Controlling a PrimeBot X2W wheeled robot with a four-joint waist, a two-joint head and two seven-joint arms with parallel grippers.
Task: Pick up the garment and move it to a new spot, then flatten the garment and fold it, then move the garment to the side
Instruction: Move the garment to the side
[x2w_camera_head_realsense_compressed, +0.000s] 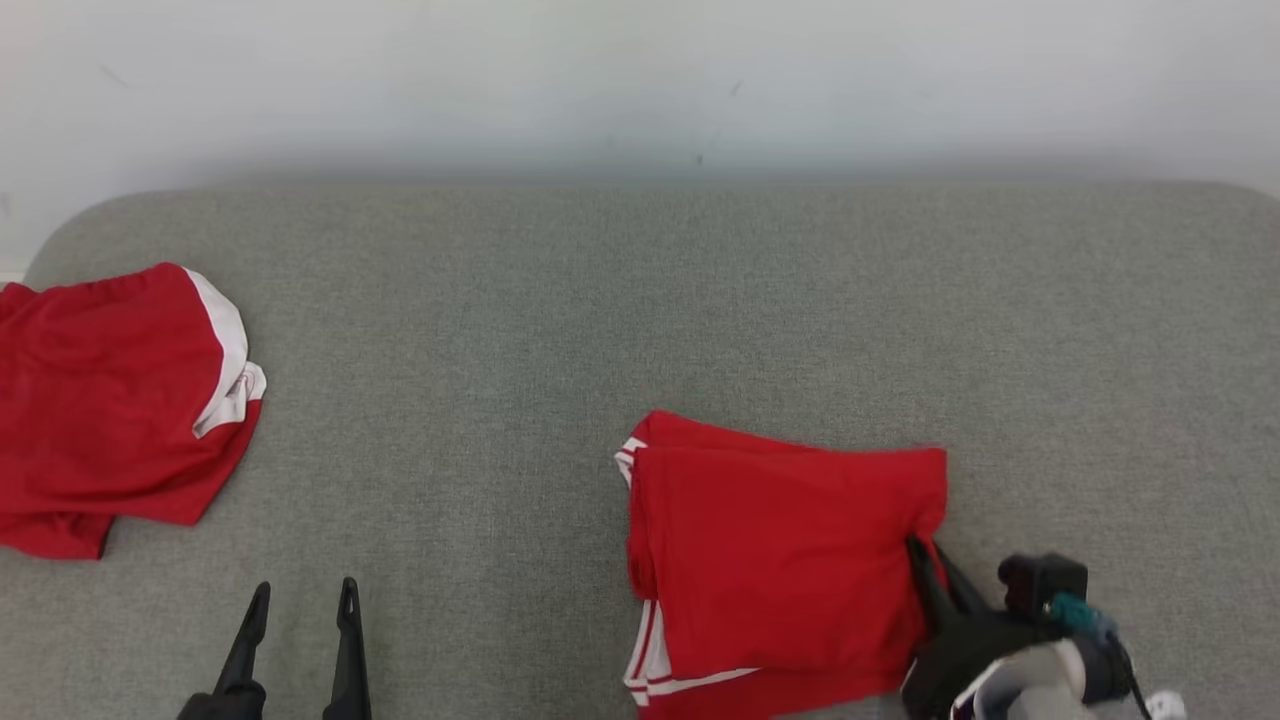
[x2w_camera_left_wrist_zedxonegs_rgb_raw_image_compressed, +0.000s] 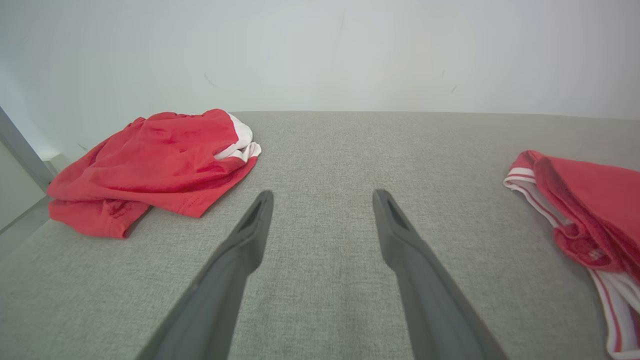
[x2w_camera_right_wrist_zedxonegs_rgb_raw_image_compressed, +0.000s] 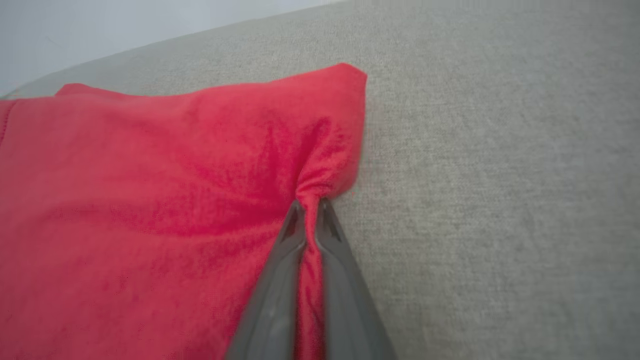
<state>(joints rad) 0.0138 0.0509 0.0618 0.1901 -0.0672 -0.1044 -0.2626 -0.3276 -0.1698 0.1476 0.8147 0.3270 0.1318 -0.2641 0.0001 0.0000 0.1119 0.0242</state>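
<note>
The garment (x2w_camera_right_wrist_zedxonegs_rgb_raw_image_compressed: 150, 200) pinched in my right gripper (x2w_camera_right_wrist_zedxonegs_rgb_raw_image_compressed: 310, 205) is soft red cloth, matt, with a faint fuzzy nap. It gathers into small creases where my fingers nip its edge. Its trim is white cloth banding, equally dull. The second garment (x2w_camera_head_realsense_compressed: 110, 400) looks like the same matt red cloth, rumpled, with a white cloth panel. The surface (x2w_camera_head_realsense_compressed: 500, 300) beneath both is grey woven fabric, coarse-grained and without shine. The fingers of my left gripper (x2w_camera_left_wrist_zedxonegs_rgb_raw_image_compressed: 322, 197) and of my right are dark grey, smooth and matt, plastic by the look. The wall (x2w_camera_head_realsense_compressed: 640, 80) is pale, smooth and matt, with a few faint marks.
</note>
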